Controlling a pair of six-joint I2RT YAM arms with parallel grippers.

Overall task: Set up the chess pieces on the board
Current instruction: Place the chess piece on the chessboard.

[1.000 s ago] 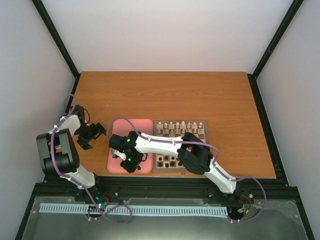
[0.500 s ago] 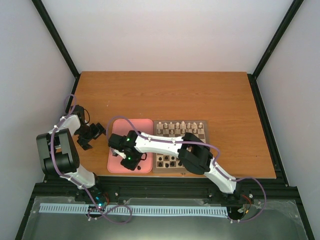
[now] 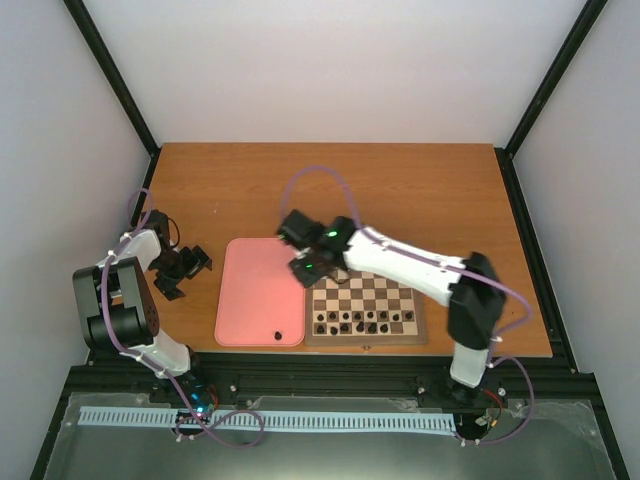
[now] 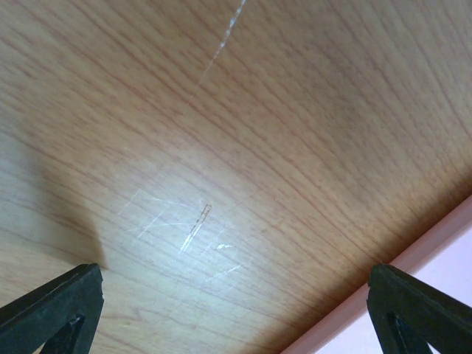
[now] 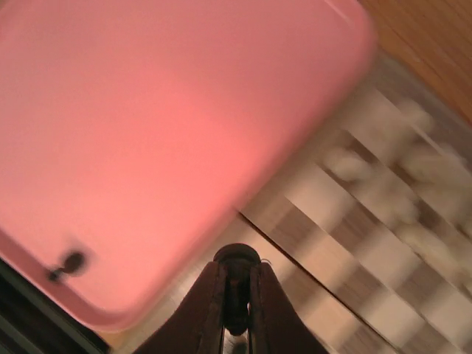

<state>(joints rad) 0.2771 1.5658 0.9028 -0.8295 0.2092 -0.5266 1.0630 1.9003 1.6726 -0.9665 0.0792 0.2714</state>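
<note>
Top view: we log the board (image 3: 372, 300) with dark pieces (image 3: 360, 321) lined along its near rows. Its far rows sit under the right arm, so we cannot count the pale set here. The right gripper (image 3: 308, 267) hangs over the board's far-left corner. The pink tray (image 3: 250, 285), just beside the board's left edge, holds one lone dark piece (image 3: 279, 336) at its near corner. The left gripper (image 3: 185, 268) is well left of the board, beyond the tray, over the bare wooden table (image 3: 330, 190). White walls (image 3: 330, 70) and black frame posts (image 3: 112, 80) close the cell

Left wrist: fingers spread wide, nothing between them; scratched wood below, tray rim on the board side

Right wrist: blurred. Fingers are pressed together on a small held dark piece (image 5: 237, 257) above the board's left edge; pale pieces (image 5: 413, 169) smear across the board's far rows. We judge the setup nearly done: this piece to seat, then the tray's last one
</note>
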